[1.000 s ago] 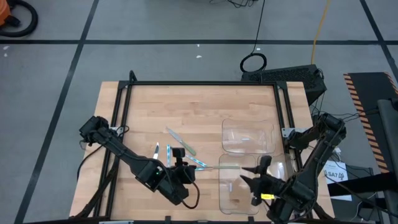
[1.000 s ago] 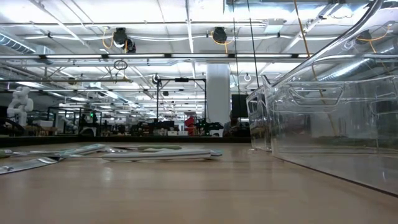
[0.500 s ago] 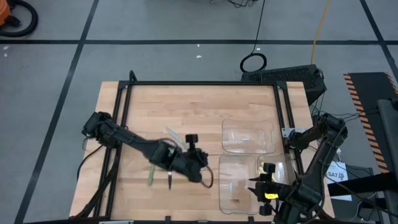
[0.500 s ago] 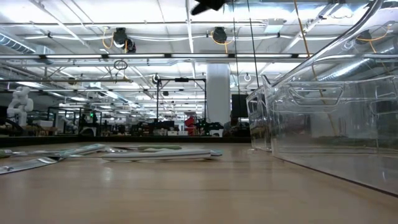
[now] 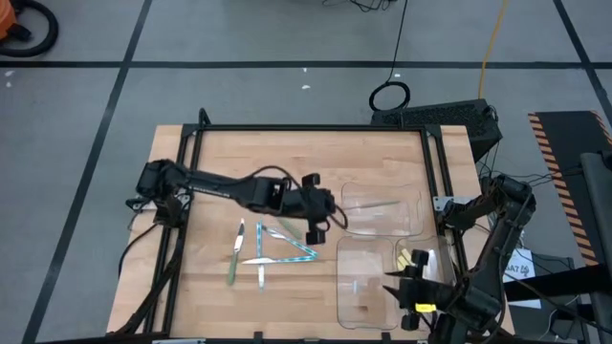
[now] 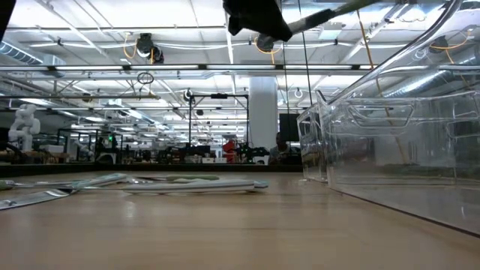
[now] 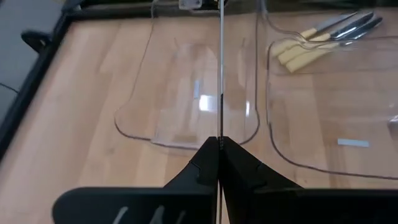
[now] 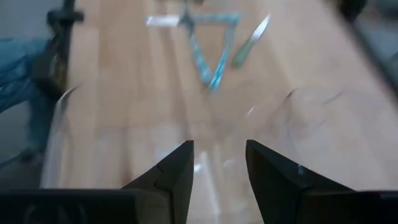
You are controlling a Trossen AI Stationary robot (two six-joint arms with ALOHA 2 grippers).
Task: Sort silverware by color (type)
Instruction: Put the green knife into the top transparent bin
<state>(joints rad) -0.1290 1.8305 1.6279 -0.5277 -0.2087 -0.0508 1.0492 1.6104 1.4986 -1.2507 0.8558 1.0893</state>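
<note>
The left gripper [image 7: 219,146] is clamped on a slim utensil [image 7: 221,74] held edge-on over the far clear plastic tray [image 5: 381,212]. The right gripper [image 8: 219,163] is held parted above the near clear plastic tray [image 5: 368,296], where yellow-handled utensils [image 7: 311,46] are seen. Light blue and pale green-handled silverware [image 5: 263,253] is spread on the wooden table [image 5: 287,162].

Bright overhead light — right wrist view blurred.
</note>
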